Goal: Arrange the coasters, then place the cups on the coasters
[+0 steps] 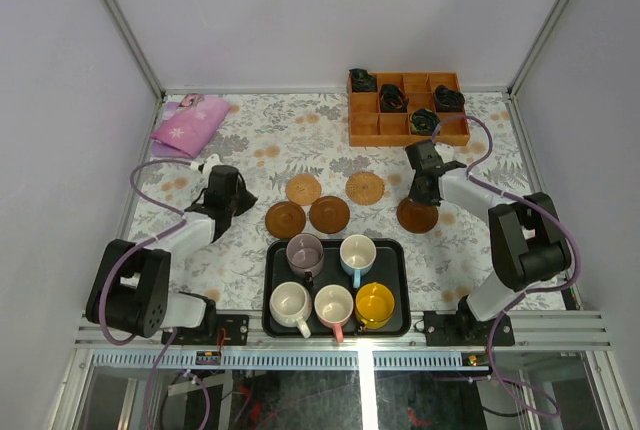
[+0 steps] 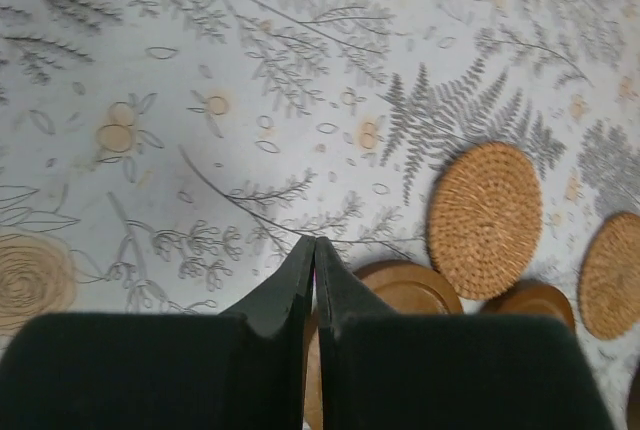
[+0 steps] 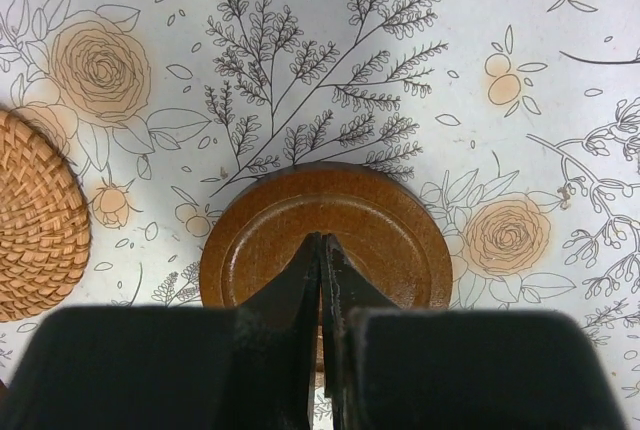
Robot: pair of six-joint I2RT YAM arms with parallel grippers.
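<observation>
Right end effector [image 3: 320, 245], fingers shut together with nothing between them, is being held over the middle of a dark wooden coaster [image 3: 330, 200]; whether the disc is being touched cannot be told. Left end effector [image 2: 314, 245], likewise shut and empty, is being held above the flowered worktop [image 2: 200, 70], near another wooden coaster [image 2: 415, 288]. Five coasters [image 1: 329, 214] are being shown lying flat beyond a black tray [image 1: 390, 260], in which five cups [image 1: 333, 304] are being carried. Judged by look, the coasters are thin, light and stiff, so sliding under light pressure or pinching at the rim is being favoured. The cups seem heavier and breakable, best taken by wall or handle.
</observation>
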